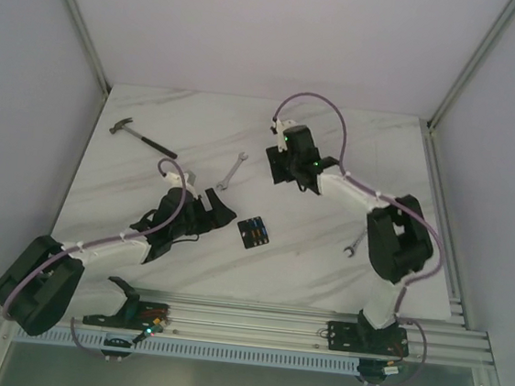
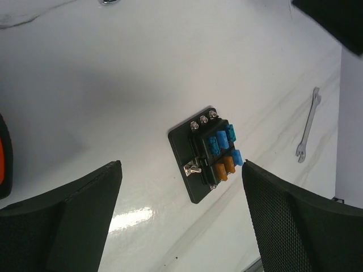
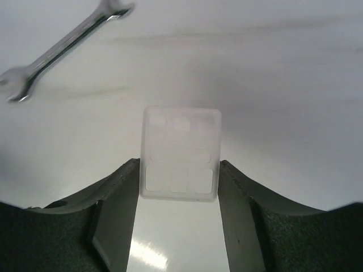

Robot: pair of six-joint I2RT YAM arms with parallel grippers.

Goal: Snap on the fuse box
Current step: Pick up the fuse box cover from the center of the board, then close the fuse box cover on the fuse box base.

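The fuse box (image 1: 253, 232) is a small black block with blue and amber fuses. It lies flat on the white marble table (image 1: 325, 255), in front of the left arm. In the left wrist view the fuse box (image 2: 207, 153) sits just beyond my left gripper (image 2: 181, 170), which hovers above it, open and holding nothing. My right gripper (image 3: 179, 170) is shut on a clear plastic cover (image 3: 180, 161), with one finger against each side edge. From above, the right gripper (image 1: 284, 163) is at the table's far middle, and its body hides the cover.
A hammer (image 1: 142, 135) lies at the far left. One wrench (image 1: 231, 173) rests between the arms, also seen as the wrench (image 3: 62, 48) in the right wrist view. A second wrench (image 1: 354, 243) lies by the right arm. A black-and-orange tool (image 1: 131, 304) sits on the table, at the left edge of the left wrist view.
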